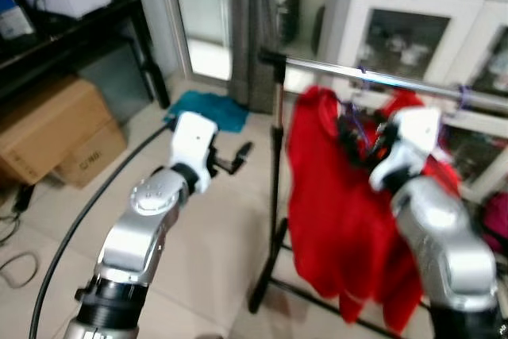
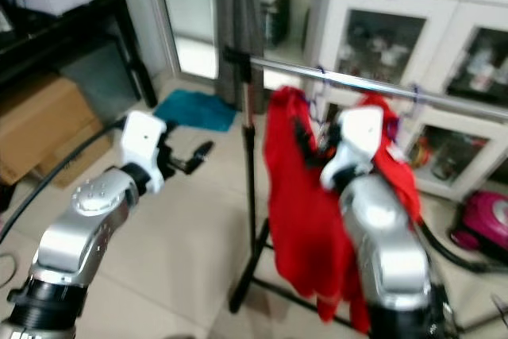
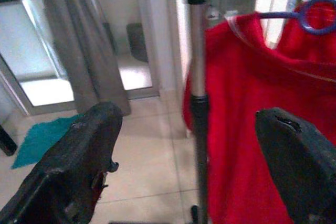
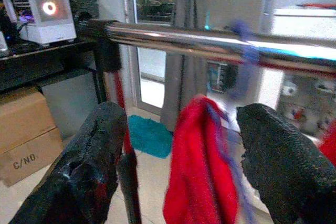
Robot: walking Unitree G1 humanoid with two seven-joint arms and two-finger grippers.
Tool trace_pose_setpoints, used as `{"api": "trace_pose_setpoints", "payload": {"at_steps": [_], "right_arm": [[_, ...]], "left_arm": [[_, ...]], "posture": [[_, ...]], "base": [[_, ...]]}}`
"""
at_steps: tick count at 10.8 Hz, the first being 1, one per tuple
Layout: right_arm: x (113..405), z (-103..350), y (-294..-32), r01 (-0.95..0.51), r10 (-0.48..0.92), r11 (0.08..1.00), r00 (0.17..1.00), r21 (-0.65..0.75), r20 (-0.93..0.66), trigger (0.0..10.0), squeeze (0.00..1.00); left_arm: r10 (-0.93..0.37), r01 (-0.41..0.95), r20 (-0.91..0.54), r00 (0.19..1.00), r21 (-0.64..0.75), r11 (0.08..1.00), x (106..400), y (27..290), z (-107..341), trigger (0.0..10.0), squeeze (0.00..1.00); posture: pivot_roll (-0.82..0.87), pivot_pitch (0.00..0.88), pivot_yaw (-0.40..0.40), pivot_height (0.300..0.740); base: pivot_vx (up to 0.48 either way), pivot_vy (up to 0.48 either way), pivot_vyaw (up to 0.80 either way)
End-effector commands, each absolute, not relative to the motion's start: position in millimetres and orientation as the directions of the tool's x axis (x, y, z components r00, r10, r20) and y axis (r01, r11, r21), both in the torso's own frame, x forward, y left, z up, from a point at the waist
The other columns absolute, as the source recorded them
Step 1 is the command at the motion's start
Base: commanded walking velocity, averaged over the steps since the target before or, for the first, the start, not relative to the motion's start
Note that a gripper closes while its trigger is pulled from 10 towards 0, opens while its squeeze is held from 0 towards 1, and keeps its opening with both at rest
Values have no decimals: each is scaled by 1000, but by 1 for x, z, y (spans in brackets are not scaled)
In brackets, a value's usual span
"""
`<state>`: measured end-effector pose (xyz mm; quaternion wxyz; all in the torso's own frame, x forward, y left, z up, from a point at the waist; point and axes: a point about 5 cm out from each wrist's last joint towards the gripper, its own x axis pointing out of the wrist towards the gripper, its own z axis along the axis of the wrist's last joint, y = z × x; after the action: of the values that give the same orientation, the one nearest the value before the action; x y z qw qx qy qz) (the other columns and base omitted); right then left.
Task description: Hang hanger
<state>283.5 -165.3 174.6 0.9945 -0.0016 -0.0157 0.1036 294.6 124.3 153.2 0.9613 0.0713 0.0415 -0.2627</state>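
Right wrist view looks along the right gripper, whose two black fingers stand wide apart with nothing between them, just below the chrome rail of a clothes rack. Between and beyond the fingers hangs a red garment on a purple-blue hanger, whose hook appears to sit over the rail, though the picture is blurred there. In the head views the right gripper is raised against the garment near its collar.

The left gripper is also spread wide and empty, pointing at the rack's upright pole from just beside it, with the garment's shoulder and the hanger's blue loop past the pole.

As a judgement, the hanger is light, thin and stiff, probably smooth plastic, so it could swing or slip along the polished rail if nudged. The garment is soft and limp and gives no firm hold; the better place to grasp is the hanger's neck just under the hook, or one shoulder bar through the cloth.

Counted: one rack with one rail, one red garment, at least two purple hooks on the rail, two cardboard boxes and one teal mat on the floor, one white cabinet behind.
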Motion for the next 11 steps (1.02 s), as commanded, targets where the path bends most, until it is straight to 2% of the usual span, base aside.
{"api": "trace_pose_setpoints", "payload": {"at_steps": [1, 4, 5, 6, 8, 11], "right_arm": [[286, 170, -166, -180, 180, 984, 983, -9, -24, 10000, 0], [292, 168, -181, -128, 120, 990, 986, -57, -120, 10000, 0], [299, 170, -191, -85, 68, 993, 981, -87, -182, 10000, 0], [301, 172, -193, -80, 61, 993, 977, -88, -204, 10000, 0], [309, 175, -197, -72, 52, 994, 974, -82, -219, 10000, 0], [336, 174, -211, -28, -1, 994, 966, -108, -260, 10000, 0]], "left_arm": [[-536, 551, -134, 834, 134, 824, 292, 127, 154, 10000, 0], [-658, 679, -177, 732, 109, 726, 287, 119, 154, 10000, 0], [-743, 775, -225, 630, 115, 622, 284, 116, 154, 10000, 0], [-769, 804, -241, 593, 119, 583, 283, 115, 154, 10000, 0], [-796, 832, -245, 553, 111, 543, 284, 113, 157, 10000, 0], [-829, 856, -219, 515, 86, 509, 286, 109, 164, 10000, 0]], "posture": [[79, 0, 31, 740], [67, 0, 35, 740], [69, 0, 30, 740], [69, 0, 30, 740], [68, 0, 33, 740], [59, 0, 48, 740]], "base": [[0, 0, 0], [0, 0, 0], [0, 0, 0], [0, 0, 0], [0, 0, 0], [0, 0, 0]]}}
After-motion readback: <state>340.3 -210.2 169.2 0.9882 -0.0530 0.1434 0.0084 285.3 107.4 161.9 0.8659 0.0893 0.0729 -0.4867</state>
